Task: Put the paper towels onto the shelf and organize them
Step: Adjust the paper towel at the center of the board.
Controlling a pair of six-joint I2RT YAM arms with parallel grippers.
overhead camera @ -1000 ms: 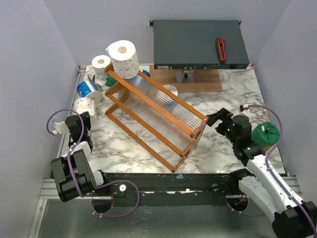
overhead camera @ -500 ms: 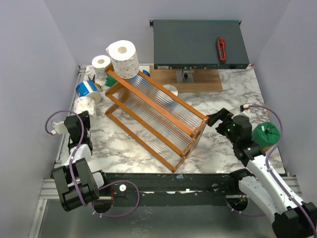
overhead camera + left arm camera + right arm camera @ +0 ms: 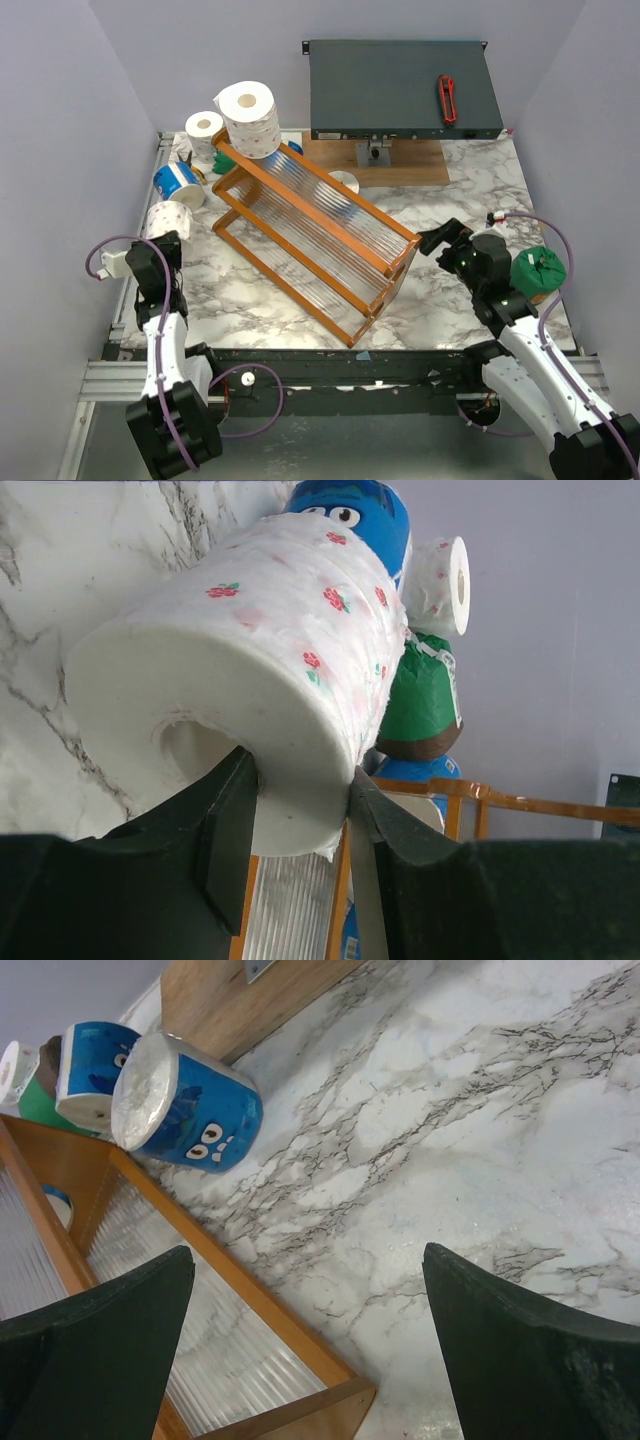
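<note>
left claw (image 3: 300, 815): clenched on the flowered white roll (image 3: 250, 650), with one finger in the hollow core and the other pressed against the outside
flowered white roll: on its side off the left end of the shelf (image 3: 330, 203), close to it but not touching; from where I stand I can't tell whether it is resting on the worktop (image 3: 450, 290) or just off it
right claw (image 3: 305, 1330): released, spread wide with nothing between the fingers, hanging just off the shelf's right end
shelf: set slantwise across the marble worktop, left end farther back, right end nearer the arms
big white roll (image 3: 248, 118): upright on the top tier at the shelf's far left end
other flowered white roll (image 3: 204, 128): behind the shelf's left end, by the back wall
blue-wrapped roll (image 3: 178, 182): on the worktop left of the shelf, between the two flowered white rolls
green-wrapped roll (image 3: 535, 270): well to the right of the shelf, beside the right arm
grey box (image 3: 400, 88): behind the shelf, with a red-handled tool (image 3: 446, 98) lying on top
</note>
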